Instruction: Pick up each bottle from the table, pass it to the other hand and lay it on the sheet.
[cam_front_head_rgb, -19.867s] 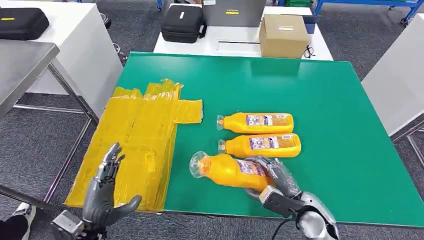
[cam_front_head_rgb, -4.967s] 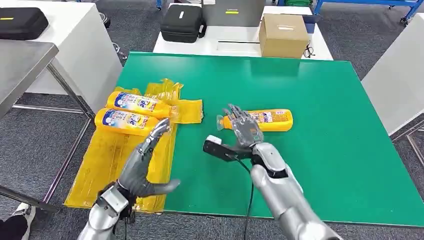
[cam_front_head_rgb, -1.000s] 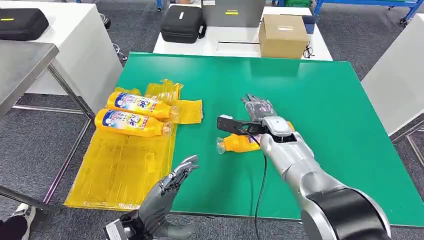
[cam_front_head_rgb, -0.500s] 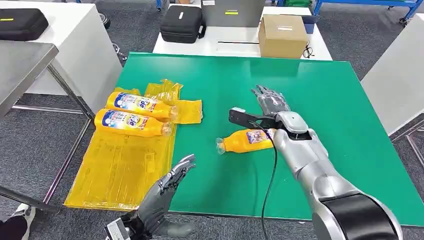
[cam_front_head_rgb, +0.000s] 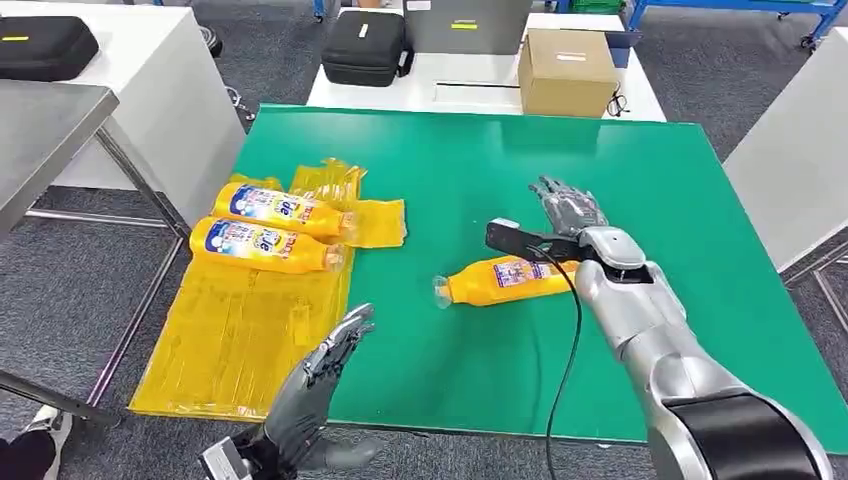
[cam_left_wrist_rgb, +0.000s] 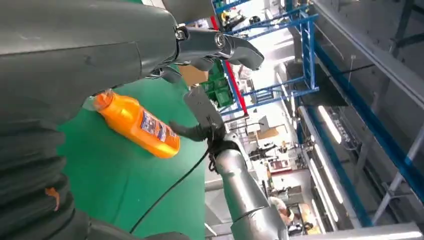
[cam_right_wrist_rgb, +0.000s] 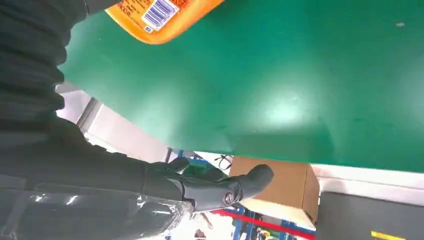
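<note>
On the green surface (cam_front_head_rgb: 640, 190), the last orange bottle (cam_front_head_rgb: 505, 280) lies on its side, cap toward the yellow sheet (cam_front_head_rgb: 250, 330) where two bottles (cam_front_head_rgb: 268, 230) already rest. The right hand (cam_front_head_rgb: 570, 212) hovers just past its base with fingers spread, gripping nothing, and the left hand (cam_front_head_rgb: 318, 385) waits open near the front edge. Smooth, rounded and probably light, the bottle looks apt to roll; its labelled middle seems the safest hold, with open room all around.
</note>
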